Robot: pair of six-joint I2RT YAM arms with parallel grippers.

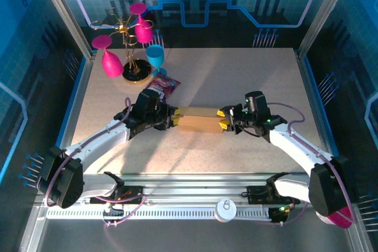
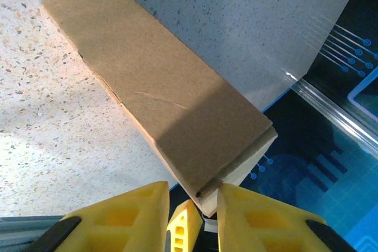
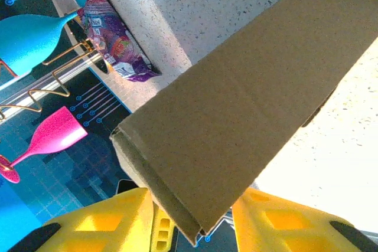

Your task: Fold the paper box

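We see the left gripper (image 1: 173, 117) and the right gripper (image 1: 223, 119) facing each other, fingertips pointing inward; between them lies the paper box (image 1: 198, 120), a plain brown cardboard mailer folded into a long, low rectangle; one short end meets each tool.

From the right wrist, the right gripper (image 3: 194, 192) has a yellow finger (image 3: 118, 219) on either side of the near end of the paper box (image 3: 248, 87); both fingers press against the cardboard, so we read these jaws as clamped on that end; the layered flap edges face the camera, and the box runs off diagonally toward the upper right of the view.

From the left wrist, the left gripper (image 2: 192, 188) has its jaws narrow; the near corner of the paper box (image 2: 171, 98) sits just ahead of the gap and touches one yellow finger (image 2: 266, 219); whether these jaws pinch the cardboard we cannot tell.

The far part of the box lies over the pale speckled table (image 2: 47, 122).

Just beyond the left gripper lies a small purple snack packet (image 1: 163, 85); past it stands a gold wire rack (image 1: 127, 33) holding pink plastic wine glasses (image 1: 111, 60) and a blue one (image 1: 156, 57).
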